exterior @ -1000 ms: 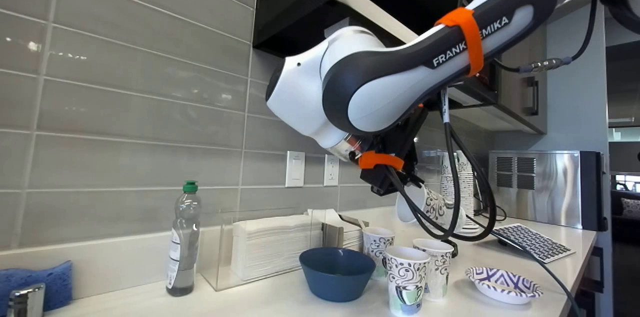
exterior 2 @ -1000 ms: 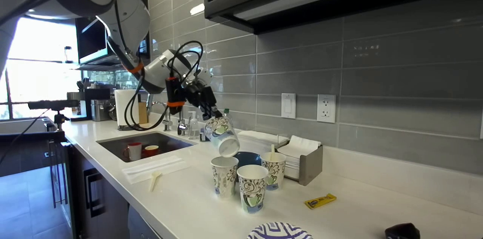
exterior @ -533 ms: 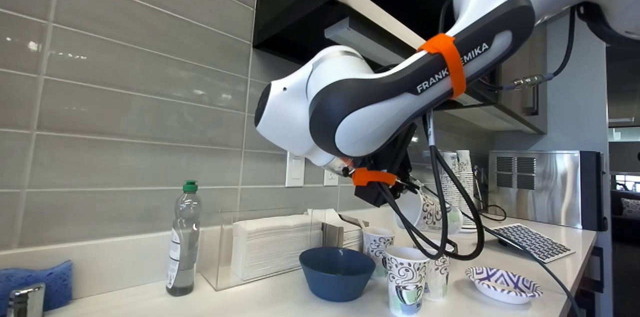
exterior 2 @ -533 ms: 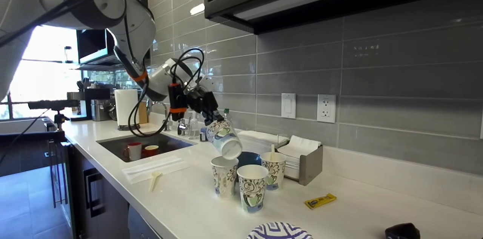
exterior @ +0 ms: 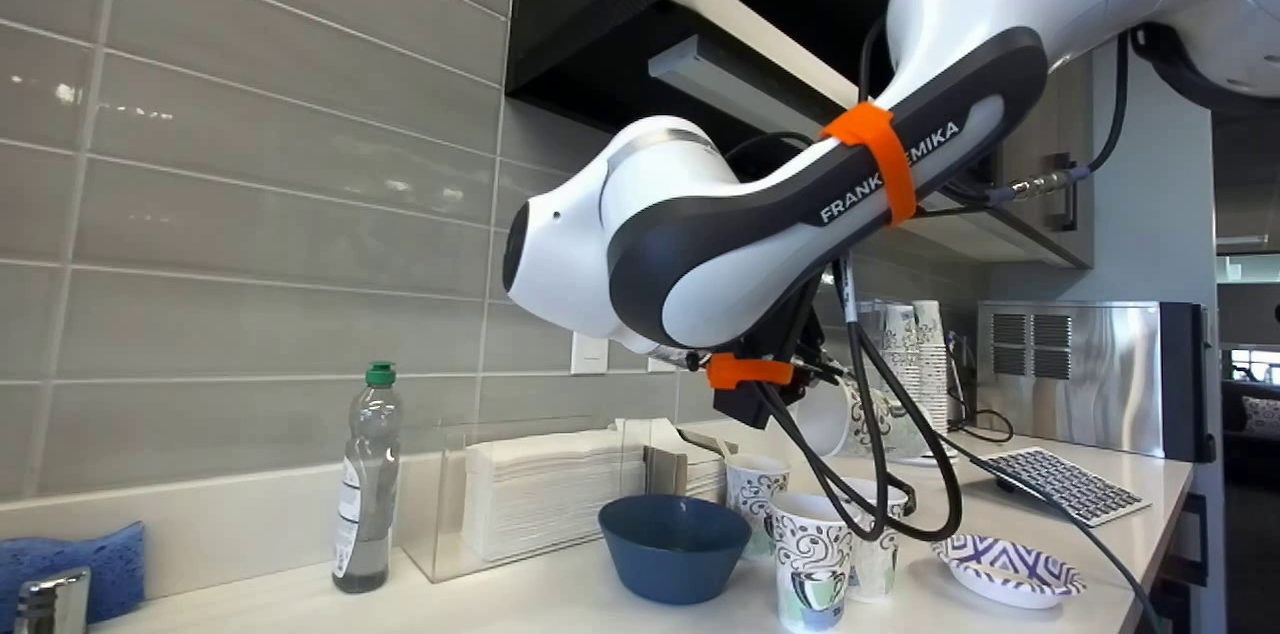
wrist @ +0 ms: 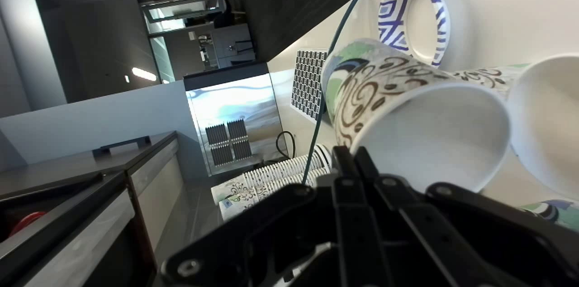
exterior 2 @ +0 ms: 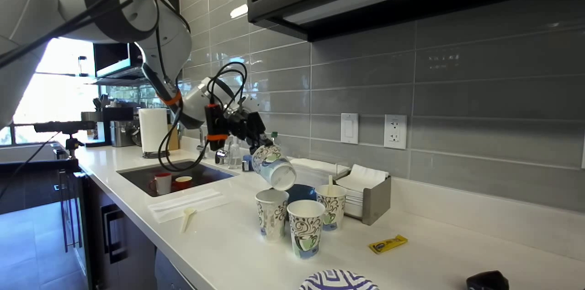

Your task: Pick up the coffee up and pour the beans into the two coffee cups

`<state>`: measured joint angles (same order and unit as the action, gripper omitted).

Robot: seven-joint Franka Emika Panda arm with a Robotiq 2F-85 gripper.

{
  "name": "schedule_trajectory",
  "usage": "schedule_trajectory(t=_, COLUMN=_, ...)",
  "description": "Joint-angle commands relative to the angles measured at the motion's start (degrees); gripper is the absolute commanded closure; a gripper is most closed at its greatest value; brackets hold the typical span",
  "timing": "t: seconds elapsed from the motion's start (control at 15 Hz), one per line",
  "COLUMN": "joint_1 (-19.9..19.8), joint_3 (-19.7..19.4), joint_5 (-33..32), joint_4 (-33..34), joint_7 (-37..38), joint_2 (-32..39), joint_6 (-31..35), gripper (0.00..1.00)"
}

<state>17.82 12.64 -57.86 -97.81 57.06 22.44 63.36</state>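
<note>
Pinching the patterned cup (exterior 2: pixel 274 167) by its rim, my gripper (wrist: pixel 352 153), jaws narrow on that lip, holds it above the counter (exterior 2: pixel 228 244), tilted well toward its side: a pouring attitude, I judge, leaving the mouth free. Three upright cups (exterior 2: pixel 306 228) stand clustered nearby, presumably so one small shift serves two of them.

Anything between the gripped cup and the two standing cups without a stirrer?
Nothing visible. The gripped cup hangs tilted, higher than the sink-side cup and the farther cup; black cables seem only to cross in front in an exterior view.
</note>
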Motion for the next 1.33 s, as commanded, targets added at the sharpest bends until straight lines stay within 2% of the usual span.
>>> schedule_trajectory(t=0.0, joint_1=1.41, joint_3=-0.64, joint_5=-2.39, joint_4=1.51, joint_7=-2.24, joint_2=1.02, joint_6=-2.64, gripper=0.99)
schedule_trajectory(t=0.6, joint_1=2.51, joint_3=-0.4, joint_5=-7.24, joint_4=1.86, joint_7=-5.59, joint_2=2.9, joint_6=-4.83, gripper=0.99)
schedule_trajectory(t=1.27, joint_1=2.93, joint_3=-0.4, joint_5=-8.94, joint_4=1.35, joint_7=-6.93, joint_2=4.74, joint_6=-5.93, gripper=0.99)
